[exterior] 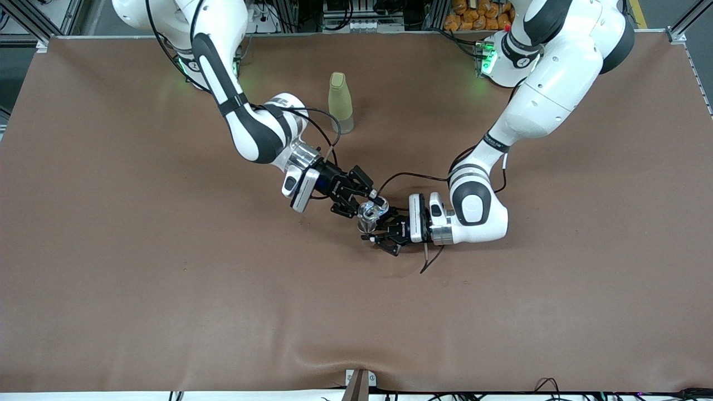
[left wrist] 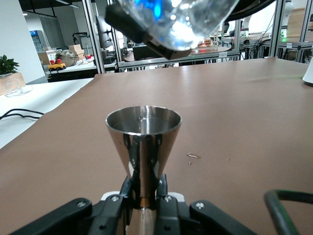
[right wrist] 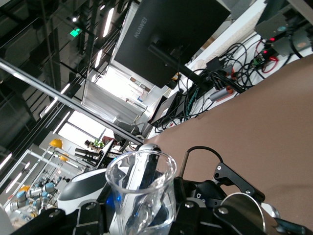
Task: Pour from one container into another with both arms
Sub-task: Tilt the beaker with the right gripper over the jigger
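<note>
A: Two containers, both already held, mid-worktop. The right gripper has its jaws clamped on the clear glass cup; the left gripper has its jaws clamped on the waist of the silver jigger.

B: And how does the cup sit rel. to the jigger? That's what the pour turns on.

A: Cup is directly above the jigger's mouth. In the left wrist view the jigger stands upright, axis vertical, rim open upward, and the cup hangs right over it, tipped, a gap still between them.

B: Which way is the cup tilted?

A: Its mouth leans toward the jigger and the left arm's end. In the right wrist view the cup shows its rim clearly, w/ the jigger's shiny rim just beside and below it.

B: Any liquid?

A: Can't tell for the cup. Jigger's inside shows a faint sheen, maybe some liquid; not sure.

B: So next move?

A: Prob. more tilt from the right wrist, keeping the lip over the jigger's rim. It's a narrow target, so sideways drift risks a spill. The pale yellow-green bottle stands well apart, farther from the front camera, out of the way.
</note>
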